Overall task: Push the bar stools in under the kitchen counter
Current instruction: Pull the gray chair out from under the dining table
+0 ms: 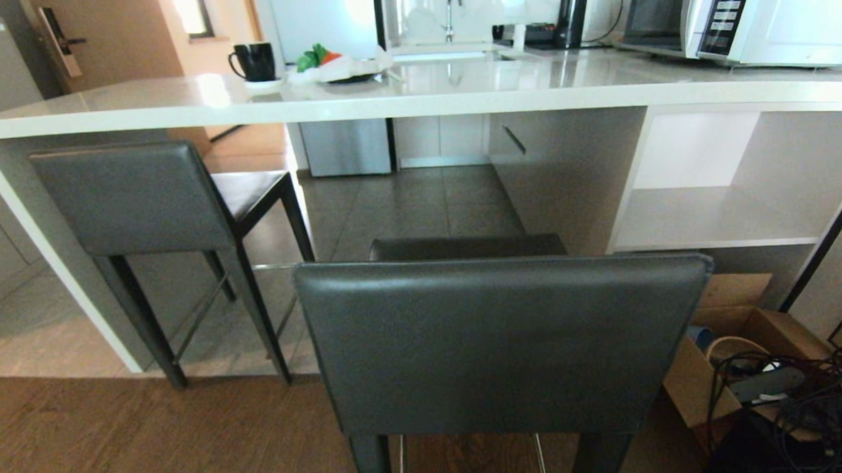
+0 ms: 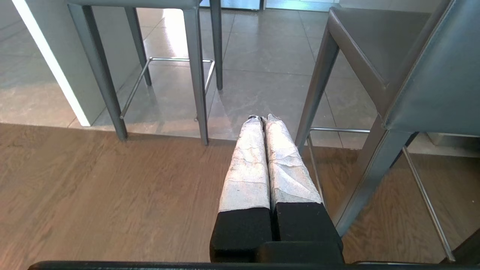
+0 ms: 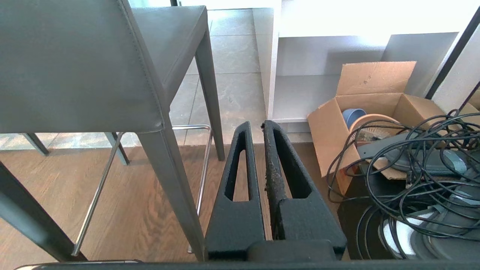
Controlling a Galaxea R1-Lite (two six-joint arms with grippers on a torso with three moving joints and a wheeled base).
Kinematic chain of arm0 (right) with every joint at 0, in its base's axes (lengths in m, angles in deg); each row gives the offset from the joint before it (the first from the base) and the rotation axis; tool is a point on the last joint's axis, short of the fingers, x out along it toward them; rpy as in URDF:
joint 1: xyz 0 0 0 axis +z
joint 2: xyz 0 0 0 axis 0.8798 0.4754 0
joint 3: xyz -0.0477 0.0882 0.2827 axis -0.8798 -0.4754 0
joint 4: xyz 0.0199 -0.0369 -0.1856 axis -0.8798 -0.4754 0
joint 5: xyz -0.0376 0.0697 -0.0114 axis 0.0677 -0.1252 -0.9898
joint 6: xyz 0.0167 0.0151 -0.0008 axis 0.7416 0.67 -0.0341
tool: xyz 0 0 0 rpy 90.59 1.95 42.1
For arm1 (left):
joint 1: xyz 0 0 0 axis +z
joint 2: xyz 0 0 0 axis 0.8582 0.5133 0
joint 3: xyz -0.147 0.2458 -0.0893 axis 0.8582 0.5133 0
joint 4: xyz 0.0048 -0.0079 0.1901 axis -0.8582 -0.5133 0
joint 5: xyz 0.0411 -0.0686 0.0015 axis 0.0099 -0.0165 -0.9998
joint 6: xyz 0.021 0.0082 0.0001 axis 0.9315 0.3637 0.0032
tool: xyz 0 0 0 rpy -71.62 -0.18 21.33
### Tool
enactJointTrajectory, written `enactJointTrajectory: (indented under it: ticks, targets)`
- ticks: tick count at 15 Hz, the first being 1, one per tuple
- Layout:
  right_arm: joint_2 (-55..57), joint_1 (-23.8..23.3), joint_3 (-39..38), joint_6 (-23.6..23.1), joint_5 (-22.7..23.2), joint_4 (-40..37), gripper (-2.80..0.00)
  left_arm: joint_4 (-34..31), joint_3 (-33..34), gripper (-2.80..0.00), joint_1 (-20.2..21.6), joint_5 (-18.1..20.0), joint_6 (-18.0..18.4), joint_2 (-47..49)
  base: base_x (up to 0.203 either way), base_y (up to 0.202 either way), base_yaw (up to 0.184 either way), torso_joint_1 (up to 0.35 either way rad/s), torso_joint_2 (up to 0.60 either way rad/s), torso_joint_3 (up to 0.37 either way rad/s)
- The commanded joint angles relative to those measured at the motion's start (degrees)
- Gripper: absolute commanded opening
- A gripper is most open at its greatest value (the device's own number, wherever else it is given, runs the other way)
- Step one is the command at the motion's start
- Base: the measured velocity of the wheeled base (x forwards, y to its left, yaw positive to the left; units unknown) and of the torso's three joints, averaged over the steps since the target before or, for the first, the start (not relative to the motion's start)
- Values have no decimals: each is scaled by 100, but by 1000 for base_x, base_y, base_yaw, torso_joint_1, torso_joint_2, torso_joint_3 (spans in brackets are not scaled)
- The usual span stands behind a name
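Between both closed claws, near stool (image 1: pixel 500 340)

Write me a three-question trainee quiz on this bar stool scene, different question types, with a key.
1. True or false: the far stool already has its seat under the kitchen counter.
2. Multiple choice: what lies on the floor to the right of the near stool? A) a broom B) a cardboard box with tangled cables C) a bucket
3. Fill in: the left gripper and the right gripper both hang low beside the near stool with jaws ____.

Key:
1. True; the near stool stands out on the wood floor.
2. B; the cardboard box sits by the black cables.
3. Shut, holding nothing.
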State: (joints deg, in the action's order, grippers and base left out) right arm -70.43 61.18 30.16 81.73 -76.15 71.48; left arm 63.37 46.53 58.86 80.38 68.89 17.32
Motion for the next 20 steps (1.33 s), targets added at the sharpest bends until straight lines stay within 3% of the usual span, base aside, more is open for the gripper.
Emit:
enactJointTrajectory:
  ticks: [1, 18, 20]
  targets:
    - [4, 0, 0, 0, 0, -2, -280, 3, 18, -280, 8, -3, -12, 9, 0, 0, 0, 0, 0, 0]
    - [4, 0, 0, 2, 0, 3, -280, 8, 18, -280, 0, -3, -12, 0, 0, 0, 0, 0, 0, 0]
    - [4, 0, 0, 0, 0, 2, -280, -1, 18, -280, 0, -3, -12, 9, -146, 0, -1, 7, 5, -3]
